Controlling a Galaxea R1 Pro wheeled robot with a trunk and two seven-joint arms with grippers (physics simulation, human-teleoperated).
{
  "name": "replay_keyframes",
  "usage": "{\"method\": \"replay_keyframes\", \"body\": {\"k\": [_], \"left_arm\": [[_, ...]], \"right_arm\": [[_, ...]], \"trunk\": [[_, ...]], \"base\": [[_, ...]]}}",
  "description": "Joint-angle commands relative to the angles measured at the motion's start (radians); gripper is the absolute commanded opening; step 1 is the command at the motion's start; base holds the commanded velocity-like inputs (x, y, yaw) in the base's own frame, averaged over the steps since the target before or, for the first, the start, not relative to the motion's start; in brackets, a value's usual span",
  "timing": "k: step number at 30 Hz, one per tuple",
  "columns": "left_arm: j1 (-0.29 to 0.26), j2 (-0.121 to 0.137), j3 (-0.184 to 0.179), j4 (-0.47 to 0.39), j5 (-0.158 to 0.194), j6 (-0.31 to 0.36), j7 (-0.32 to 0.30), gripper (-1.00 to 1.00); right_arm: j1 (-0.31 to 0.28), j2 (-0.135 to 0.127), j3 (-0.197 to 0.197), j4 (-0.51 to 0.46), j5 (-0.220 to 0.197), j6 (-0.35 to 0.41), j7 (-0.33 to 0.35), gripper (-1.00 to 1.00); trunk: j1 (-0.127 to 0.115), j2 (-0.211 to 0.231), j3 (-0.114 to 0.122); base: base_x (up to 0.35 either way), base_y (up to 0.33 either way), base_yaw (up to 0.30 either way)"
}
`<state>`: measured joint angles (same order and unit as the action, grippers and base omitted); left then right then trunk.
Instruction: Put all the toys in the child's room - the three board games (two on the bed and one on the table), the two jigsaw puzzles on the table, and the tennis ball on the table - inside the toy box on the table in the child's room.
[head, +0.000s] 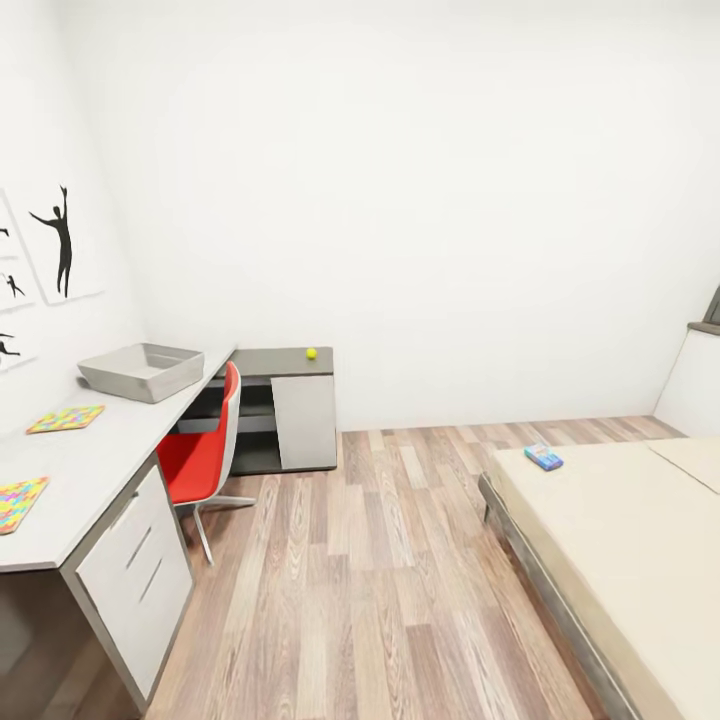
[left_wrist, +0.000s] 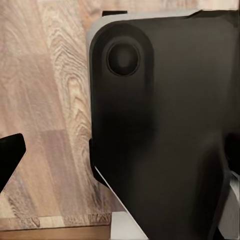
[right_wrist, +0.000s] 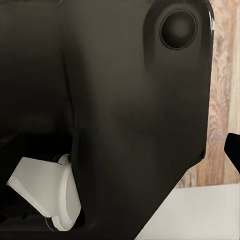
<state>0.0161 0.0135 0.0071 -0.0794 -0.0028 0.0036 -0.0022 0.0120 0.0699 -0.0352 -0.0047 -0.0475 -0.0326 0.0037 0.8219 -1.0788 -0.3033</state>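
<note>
In the head view the white-topped table (head: 120, 455) runs along the left wall and turns at the far corner. The grey toy box (head: 142, 371) stands on it, far down. Two jigsaw puzzles lie flat on the top, one (head: 66, 418) in the middle and one (head: 18, 500) near me. The tennis ball (head: 311, 353) rests on the far dark section of the table. A blue board game (head: 543, 457) lies on the bed (head: 620, 560) at the right. Each wrist view faces my dark body and the wood floor, with one black fingertip (left_wrist: 11, 152) (right_wrist: 233, 150) at the picture's edge, jaws spread wide, nothing held.
A red swivel chair (head: 205, 455) stands tucked at the table's inner corner. White drawers (head: 140, 570) with bar handles face the room. Wood floor (head: 380, 580) lies open between table and bed. Framed silhouettes (head: 60, 245) hang on the left wall.
</note>
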Motion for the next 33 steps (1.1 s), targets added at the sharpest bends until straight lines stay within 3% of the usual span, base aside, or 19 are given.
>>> {"method": "replay_keyframes", "body": {"k": [1, 8, 14, 23, 28, 33], "left_arm": [[0.001, 0.001, 0.001, -0.010, 0.000, 0.001, 0.000, 1.00], [-0.001, 0.024, 0.003, -0.076, 0.000, 0.006, 0.001, 1.00], [-0.017, 0.043, 0.006, -0.121, 0.000, 0.009, 0.002, 1.00], [-0.135, 0.052, 0.006, -0.149, 0.000, 0.016, 0.008, 1.00], [-0.213, 0.050, 0.009, -0.151, 0.002, 0.019, 0.046, 1.00], [-0.292, 0.047, 0.009, -0.152, 0.002, 0.019, 0.112, 1.00]], "right_arm": [[0.000, 0.000, -0.003, -0.003, -0.005, -0.005, 0.000, 1.00], [0.000, -0.001, -0.003, -0.048, -0.004, -0.022, -0.002, 1.00], [-0.001, -0.003, -0.003, -0.152, -0.003, -0.012, -0.002, 1.00], [-0.046, -0.001, -0.004, -0.332, -0.005, 0.146, -0.018, 1.00], [-0.127, 0.004, -0.007, -0.383, -0.005, 0.245, -0.089, 1.00], [-0.212, 0.012, -0.009, -0.391, -0.008, 0.281, -0.162, 1.00]], "trunk": [[-0.004, 0.007, 0.003], [-0.031, 0.056, 0.024], [-0.054, 0.098, 0.043], [-0.088, 0.161, 0.071], [-0.107, 0.196, 0.087], [-0.127, 0.231, 0.103]], "base": [[0.000, 0.000, 0.000], [0.000, 0.000, 0.000], [0.000, 0.000, 0.000], [0.000, 0.000, 0.000], [0.000, 0.000, 0.000], [0.000, 0.000, 0.000]]}}
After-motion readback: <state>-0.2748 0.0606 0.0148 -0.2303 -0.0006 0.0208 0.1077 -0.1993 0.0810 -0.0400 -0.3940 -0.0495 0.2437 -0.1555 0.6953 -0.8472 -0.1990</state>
